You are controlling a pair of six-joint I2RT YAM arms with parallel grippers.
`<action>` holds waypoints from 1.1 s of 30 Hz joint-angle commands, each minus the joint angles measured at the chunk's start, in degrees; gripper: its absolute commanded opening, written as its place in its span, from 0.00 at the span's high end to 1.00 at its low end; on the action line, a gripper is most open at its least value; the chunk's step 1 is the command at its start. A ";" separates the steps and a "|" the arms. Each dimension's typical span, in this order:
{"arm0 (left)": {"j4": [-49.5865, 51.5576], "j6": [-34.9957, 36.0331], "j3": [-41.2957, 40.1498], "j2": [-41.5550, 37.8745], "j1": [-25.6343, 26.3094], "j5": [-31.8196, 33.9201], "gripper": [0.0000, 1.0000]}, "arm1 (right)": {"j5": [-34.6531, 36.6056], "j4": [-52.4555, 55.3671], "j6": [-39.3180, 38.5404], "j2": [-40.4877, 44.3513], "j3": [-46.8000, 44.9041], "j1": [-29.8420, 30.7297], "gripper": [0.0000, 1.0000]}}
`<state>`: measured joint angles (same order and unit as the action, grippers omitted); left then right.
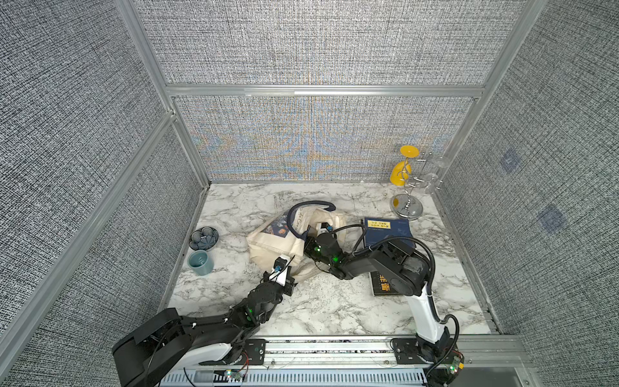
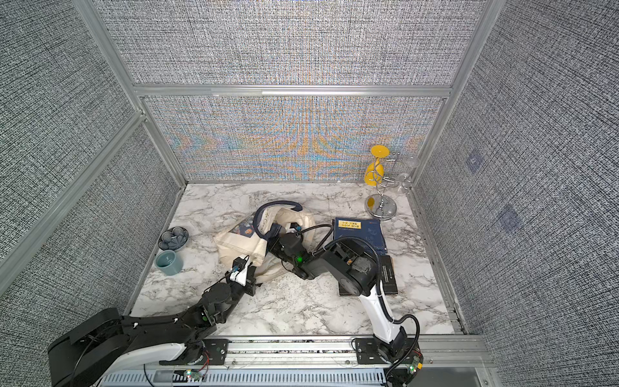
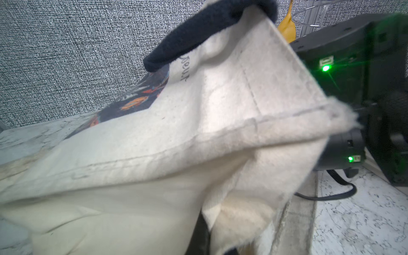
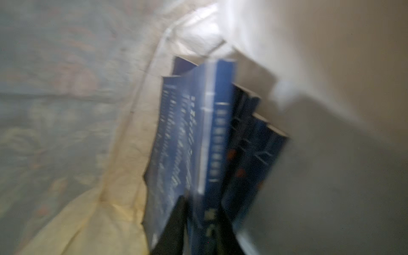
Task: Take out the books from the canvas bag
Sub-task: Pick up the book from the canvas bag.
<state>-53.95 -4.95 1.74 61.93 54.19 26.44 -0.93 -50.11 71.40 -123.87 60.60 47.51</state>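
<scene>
Your left gripper (image 1: 288, 280) pinches the canvas bag (image 1: 268, 246). Your right gripper (image 4: 201, 209) is inside by the books (image 4: 212, 136); its grip and their writing are too blurry to tell.

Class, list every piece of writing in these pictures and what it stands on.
Cream canvas bag, dark script by its navy handle: cut off, unreadable.
Navy book, yellow label: characters too small.
Black book, large yellow characters: partly hidden.
Blue books inside the bag, pale print: blurred.
</scene>
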 commanded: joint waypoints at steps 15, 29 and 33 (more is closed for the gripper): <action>-3.88 -0.27 0.83 -0.10 0.03 1.77 1.00 | 2.47 5.47 -11.24 18.88 -11.76 0.75 1.00; -2.51 -1.88 2.00 0.46 -0.03 7.43 1.00 | 7.90 12.55 -19.31 41.42 -25.24 0.13 1.00; -2.04 -2.39 2.21 0.73 -0.05 8.64 1.00 | 12.48 16.48 -21.04 50.47 -28.49 0.04 1.00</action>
<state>-54.33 -6.66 3.31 62.50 54.22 33.12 7.27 -35.24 52.82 -77.10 33.30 47.64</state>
